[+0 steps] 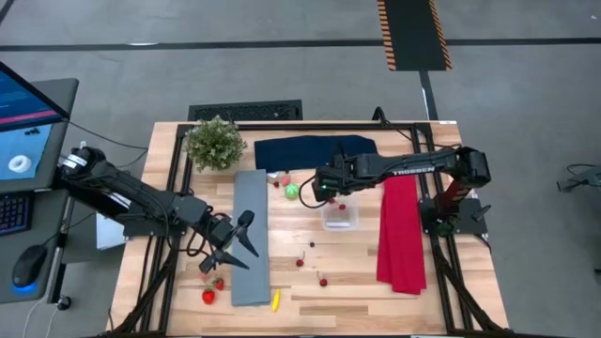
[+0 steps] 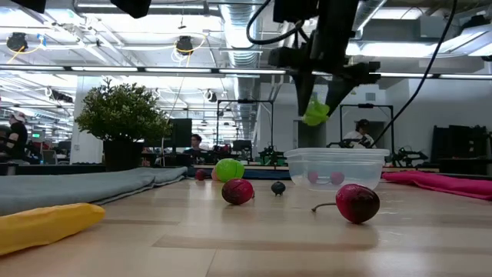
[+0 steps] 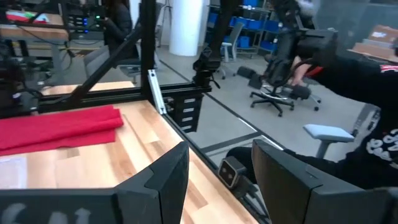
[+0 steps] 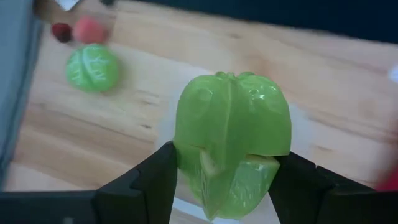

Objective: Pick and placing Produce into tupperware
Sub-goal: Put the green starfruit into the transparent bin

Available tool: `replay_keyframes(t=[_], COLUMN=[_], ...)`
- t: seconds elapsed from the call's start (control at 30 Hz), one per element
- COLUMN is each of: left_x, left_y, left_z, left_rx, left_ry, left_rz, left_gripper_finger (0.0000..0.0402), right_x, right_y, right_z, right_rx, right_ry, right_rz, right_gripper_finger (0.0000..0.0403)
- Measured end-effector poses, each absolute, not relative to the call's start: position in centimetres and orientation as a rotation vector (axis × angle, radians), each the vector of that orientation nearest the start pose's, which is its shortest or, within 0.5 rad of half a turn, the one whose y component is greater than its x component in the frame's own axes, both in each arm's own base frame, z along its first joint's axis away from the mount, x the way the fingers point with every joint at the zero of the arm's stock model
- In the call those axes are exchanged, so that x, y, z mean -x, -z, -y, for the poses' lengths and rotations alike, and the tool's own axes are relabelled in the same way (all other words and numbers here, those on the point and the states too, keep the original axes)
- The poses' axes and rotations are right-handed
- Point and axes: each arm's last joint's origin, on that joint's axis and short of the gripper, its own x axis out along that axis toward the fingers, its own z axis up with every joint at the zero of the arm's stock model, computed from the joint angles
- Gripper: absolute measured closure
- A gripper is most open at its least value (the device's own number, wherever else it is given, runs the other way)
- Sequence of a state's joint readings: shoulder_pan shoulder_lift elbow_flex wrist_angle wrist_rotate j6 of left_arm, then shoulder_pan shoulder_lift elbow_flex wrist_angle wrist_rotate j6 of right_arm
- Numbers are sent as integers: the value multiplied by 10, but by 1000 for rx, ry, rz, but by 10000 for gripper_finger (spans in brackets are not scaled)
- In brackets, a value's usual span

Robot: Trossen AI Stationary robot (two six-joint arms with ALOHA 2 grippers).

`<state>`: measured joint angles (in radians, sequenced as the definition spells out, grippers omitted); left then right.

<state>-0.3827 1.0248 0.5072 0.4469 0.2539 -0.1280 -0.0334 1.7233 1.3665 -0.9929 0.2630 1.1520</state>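
Observation:
My right gripper is shut on a lime-green ribbed piece of produce, held in the air just above the clear tupperware near its far left corner. The tub stands on the table with small pinkish-red pieces inside. A round green piece lies left of the tub. Cherries lie nearer the front edge, with strawberries and a yellow piece. My left gripper hovers open over the grey cloth with nothing between its fingers. My right gripper pinches the green piece by two opposite sides between its two fingers. The fingers come from above, slanting steeply down. The piece hangs below the fingers, lifted clear of the table and above the tub's rim.
A bushy potted plant stands at the far left and a navy cloth lies at the far middle. A red cloth lies right of the tub. Bare wood shows between the grey cloth and the tub. People sit in the room beyond the table.

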Motion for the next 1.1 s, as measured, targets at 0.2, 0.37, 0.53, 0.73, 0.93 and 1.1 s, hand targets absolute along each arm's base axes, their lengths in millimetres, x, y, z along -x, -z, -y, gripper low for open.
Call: replay_keyframes(t=[0.2,0.37,0.53,0.73,0.93,1.1], left_x=[-201,-201,-201,-201,-201,-201], left_y=[-255,-255,-256,-256,-257,-257], left_z=[93,93,93,93,93,93], left_rx=[118,119,119,119,120,120], left_ry=[651,650,650,647,646,646], left_rz=[-91,-91,-89,-88,-76,-75], left_gripper_finger=[235,235,235,235,235,235], right_x=[-328,-325,-322,-317,-318,-318], right_y=[-225,-209,-196,-186,-186,-186], right_z=[16,15,15,16,17,18], right_rx=[-839,-864,-882,-877,-835,-801], right_ry=[969,952,946,944,938,933], right_rz=[-1043,-1059,-1051,-1072,-1060,-1053], right_gripper_finger=[172,167,167,166,160,143])
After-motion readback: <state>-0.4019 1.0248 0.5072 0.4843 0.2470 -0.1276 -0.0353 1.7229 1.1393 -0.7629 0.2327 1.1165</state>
